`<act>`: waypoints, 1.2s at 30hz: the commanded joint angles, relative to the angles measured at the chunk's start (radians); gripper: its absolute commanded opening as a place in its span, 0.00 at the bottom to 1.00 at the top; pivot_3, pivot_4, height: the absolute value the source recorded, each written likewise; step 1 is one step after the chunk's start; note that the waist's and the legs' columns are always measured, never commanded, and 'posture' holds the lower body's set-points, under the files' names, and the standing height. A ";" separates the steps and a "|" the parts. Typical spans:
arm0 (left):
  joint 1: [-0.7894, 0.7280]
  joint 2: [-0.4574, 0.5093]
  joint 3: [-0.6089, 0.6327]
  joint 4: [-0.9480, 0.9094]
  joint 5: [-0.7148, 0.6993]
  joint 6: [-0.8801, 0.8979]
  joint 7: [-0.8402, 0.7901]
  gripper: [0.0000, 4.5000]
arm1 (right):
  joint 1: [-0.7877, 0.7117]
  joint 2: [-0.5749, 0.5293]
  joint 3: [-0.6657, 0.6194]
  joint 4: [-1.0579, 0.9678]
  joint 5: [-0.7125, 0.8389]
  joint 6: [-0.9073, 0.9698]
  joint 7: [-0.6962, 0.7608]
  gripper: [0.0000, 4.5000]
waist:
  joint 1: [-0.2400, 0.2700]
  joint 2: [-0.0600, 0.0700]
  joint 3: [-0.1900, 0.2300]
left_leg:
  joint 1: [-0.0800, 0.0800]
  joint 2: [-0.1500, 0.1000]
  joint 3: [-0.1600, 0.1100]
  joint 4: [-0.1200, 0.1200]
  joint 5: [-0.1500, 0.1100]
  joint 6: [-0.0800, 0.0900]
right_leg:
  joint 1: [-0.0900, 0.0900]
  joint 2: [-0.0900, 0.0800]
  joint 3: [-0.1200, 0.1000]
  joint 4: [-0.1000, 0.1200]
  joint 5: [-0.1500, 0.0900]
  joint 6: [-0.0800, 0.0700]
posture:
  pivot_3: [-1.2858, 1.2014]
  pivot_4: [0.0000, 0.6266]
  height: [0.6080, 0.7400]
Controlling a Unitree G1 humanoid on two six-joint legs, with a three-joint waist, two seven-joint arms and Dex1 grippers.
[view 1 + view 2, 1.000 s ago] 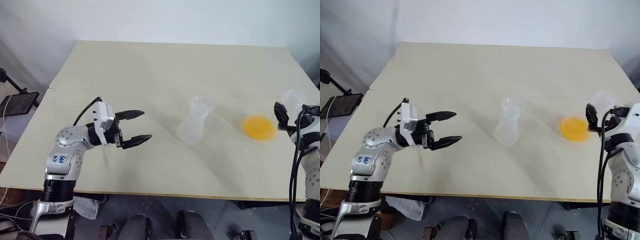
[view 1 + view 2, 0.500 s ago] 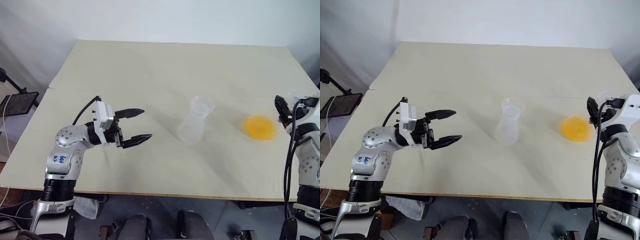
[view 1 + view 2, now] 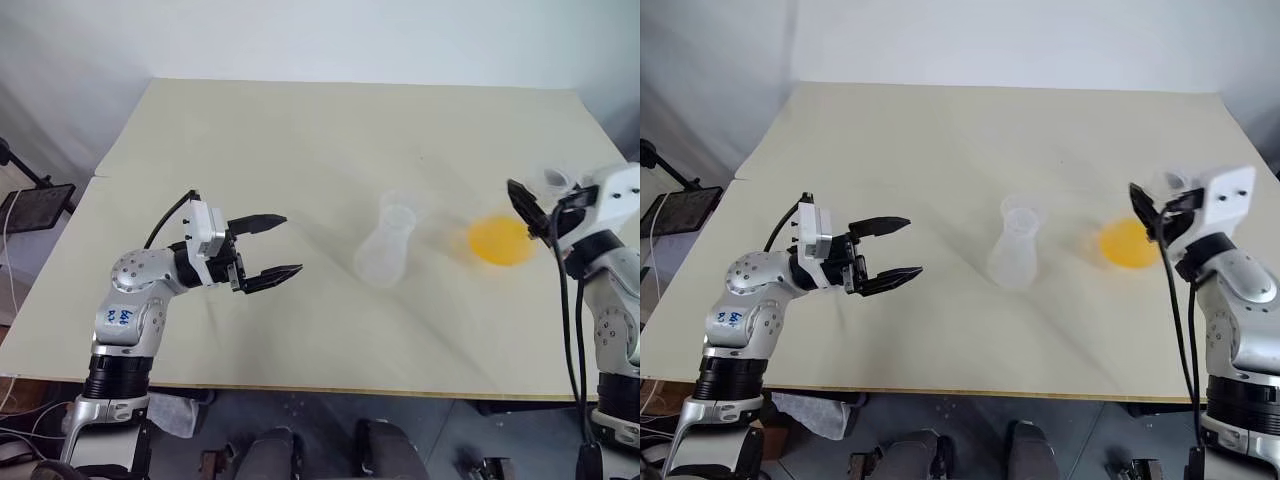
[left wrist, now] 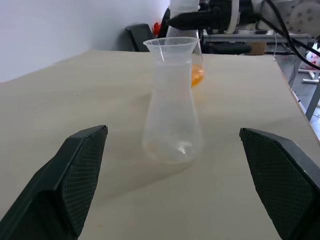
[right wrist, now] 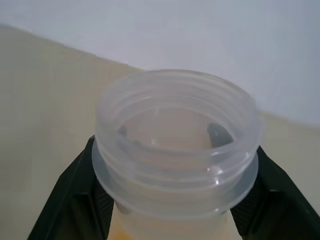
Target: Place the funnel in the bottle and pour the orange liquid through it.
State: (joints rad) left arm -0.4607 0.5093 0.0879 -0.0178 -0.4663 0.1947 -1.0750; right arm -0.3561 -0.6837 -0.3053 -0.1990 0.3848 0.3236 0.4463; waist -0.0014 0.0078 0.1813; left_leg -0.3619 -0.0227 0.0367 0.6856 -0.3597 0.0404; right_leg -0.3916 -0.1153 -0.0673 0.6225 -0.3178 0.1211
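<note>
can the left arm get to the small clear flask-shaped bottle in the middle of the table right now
Probably yes. The left gripper is open and faces the small clear flask-shaped bottle across bare beige table, with nothing between them. The right gripper, shut on the threaded neck of the flask holding orange liquid, stays beyond it.

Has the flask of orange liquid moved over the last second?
Yes. The right hand, shut on the flask's neck, has carried the orange liquid leftward, closer to the empty bottle, which stayed put on the table.
</note>
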 commanded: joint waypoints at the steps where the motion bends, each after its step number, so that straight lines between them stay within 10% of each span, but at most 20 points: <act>1: -0.007 -0.008 -0.013 -0.002 -0.006 -0.013 -0.001 1.00 | -0.026 -0.044 0.077 -0.144 -0.051 0.096 -0.014 0.55 | 0.000 0.000 0.000 | -0.001 0.000 0.000 0.000 0.000 0.000 | -0.001 0.000 0.000 0.000 0.000 0.000 | 0.52 0.24 1.00; 36: -0.055 -0.050 -0.059 0.028 0.003 -0.025 0.019 1.00 | -0.136 -0.130 0.387 -0.197 -0.784 -0.164 -0.039 0.55 | 0.001 0.000 0.000 | -0.009 -0.001 -0.003 0.008 0.000 0.000 | -0.003 0.002 -0.012 0.000 0.000 0.000 | 0.52 0.24 1.00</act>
State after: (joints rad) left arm -0.4990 0.4611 0.0269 0.0175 -0.4646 0.1875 -1.0619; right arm -0.4628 -0.7810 0.0911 -0.3859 -0.3312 0.1922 0.4212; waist -0.0002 0.0078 0.1813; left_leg -0.3709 -0.0235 0.0339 0.6933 -0.3596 0.0404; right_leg -0.3943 -0.1131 -0.0797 0.6228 -0.3176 0.1215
